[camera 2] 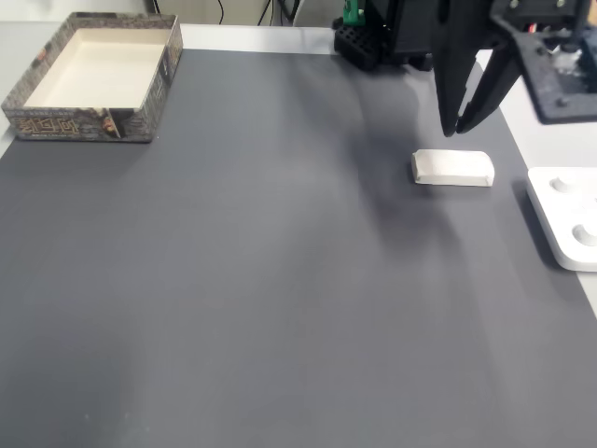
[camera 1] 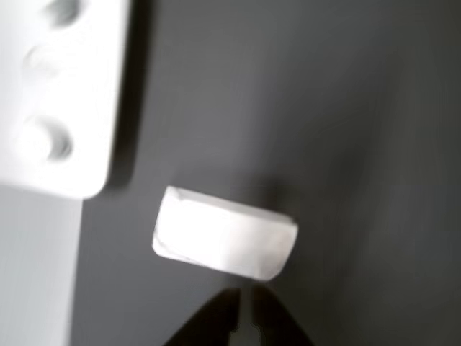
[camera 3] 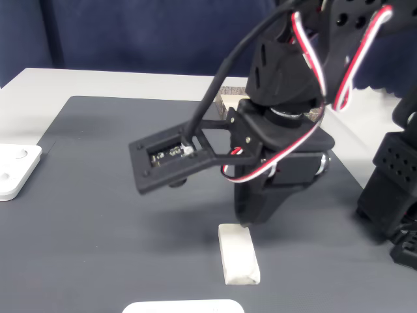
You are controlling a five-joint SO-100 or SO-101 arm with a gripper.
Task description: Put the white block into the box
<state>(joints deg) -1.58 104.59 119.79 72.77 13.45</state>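
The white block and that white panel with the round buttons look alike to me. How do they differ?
The white block is a plain, chunky oblong; the white panel is flat and thin with raised round buttons. The block lies on the dark mat, while the panel sits at the mat's edge, partly off it. The block is clearly smaller than the panel. Both are matte white with rounded corners.

We are counting one white block [camera 2: 452,168] lying on the dark mat [camera 2: 261,280]. We are counting one box [camera 2: 93,75] at the mat's far left corner in a fixed view. We are counting two white panels with round buttons [camera 3: 16,171] [camera 3: 184,306] in a fixed view. We are counting one arm with one gripper [camera 2: 457,129].
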